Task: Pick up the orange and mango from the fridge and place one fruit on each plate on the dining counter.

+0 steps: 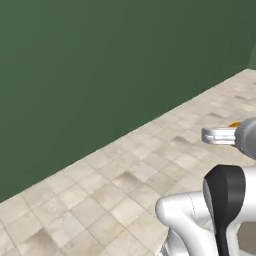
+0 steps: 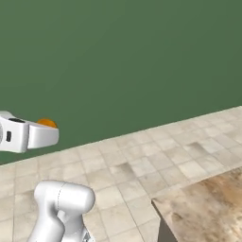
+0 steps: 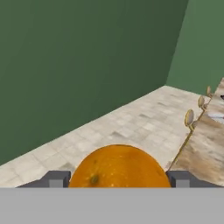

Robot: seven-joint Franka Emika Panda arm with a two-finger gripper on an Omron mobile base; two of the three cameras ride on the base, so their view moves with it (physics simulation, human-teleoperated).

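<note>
Hand view: the orange sits clamped between the two fingertips of the gripper, held in the air above tiled floor. The dining counter edge runs along the right, with stools beside it. A green wall bounds the open floor ahead.

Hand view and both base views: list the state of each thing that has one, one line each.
hand: shut on the orange, a finger on each side of it.
orange: held off the floor between the fingers, not on a plate.
dining counter: its near corner is bare; the arm is not over it.
stools: lined up along the counter's edge, upright.
</note>
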